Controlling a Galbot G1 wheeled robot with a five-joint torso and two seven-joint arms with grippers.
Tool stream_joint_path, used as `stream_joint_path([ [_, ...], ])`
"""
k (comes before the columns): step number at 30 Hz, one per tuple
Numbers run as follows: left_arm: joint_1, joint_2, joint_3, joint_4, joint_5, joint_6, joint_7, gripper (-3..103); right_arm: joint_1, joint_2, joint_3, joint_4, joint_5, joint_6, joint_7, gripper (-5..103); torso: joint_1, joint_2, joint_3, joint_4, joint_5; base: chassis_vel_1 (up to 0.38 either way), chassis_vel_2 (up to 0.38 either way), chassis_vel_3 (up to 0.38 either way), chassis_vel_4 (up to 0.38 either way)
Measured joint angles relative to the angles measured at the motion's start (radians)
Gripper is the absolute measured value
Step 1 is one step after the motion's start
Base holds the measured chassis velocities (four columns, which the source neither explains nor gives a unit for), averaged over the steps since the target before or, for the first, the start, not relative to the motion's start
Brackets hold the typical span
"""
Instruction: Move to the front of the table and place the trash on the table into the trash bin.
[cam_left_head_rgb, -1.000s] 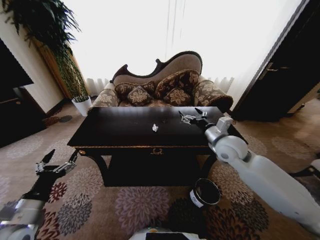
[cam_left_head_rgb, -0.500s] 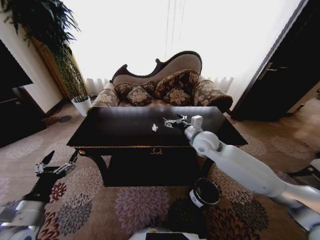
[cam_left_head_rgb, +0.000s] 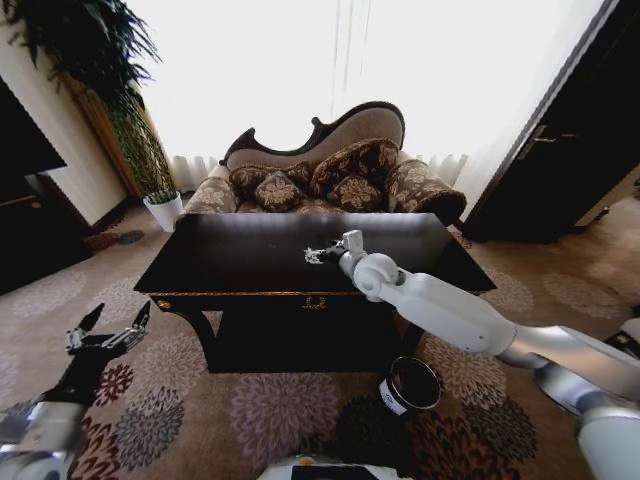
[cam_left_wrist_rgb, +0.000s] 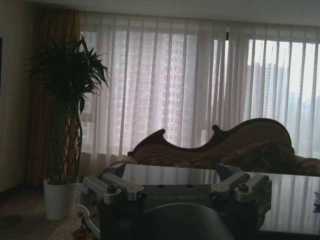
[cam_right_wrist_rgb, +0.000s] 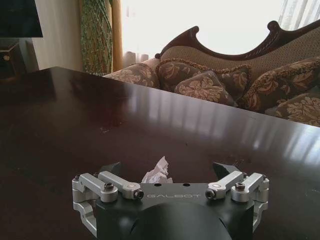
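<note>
Paper ball (cam_left_head_rgb: 310, 256) on table (cam_left_head_rgb: 230, 268), bin (cam_left_head_rgb: 409, 385) before it

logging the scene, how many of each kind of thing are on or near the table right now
Small white crumpled paper ball, between the fingers of the open right claw: 1
Large dark-brown glossy wooden table: 1
Small round black trash bin with a white label, on the carpet: 1
White plant pot: 1
Left claw, open, low beside the table: 1
Total: 5

A glossy dark-brown wooden table (cam_left_head_rgb: 250, 262) is reflecting pale window light, a small white crumpled paper ball (cam_right_wrist_rgb: 158, 170) lying on it. The round black trash bin (cam_left_head_rgb: 409, 386) is showing a white label. The carpet (cam_left_head_rgb: 270, 415) is wearing floral medallions in brown, pink and grey.
</note>
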Motion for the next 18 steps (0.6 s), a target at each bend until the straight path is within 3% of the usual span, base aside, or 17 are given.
stream_joint_path([
  [18, -0.013, 0.026, 0.003, 0.033, -0.004, -0.006, 0.000, 100, 0.017, 0.042, -0.050, -0.086, -0.049, 0.004, -0.003, 100, 0.000, 0.000, 0.000, 0.0000, 0.0000, 0.000, 0.000, 0.000, 0.000],
])
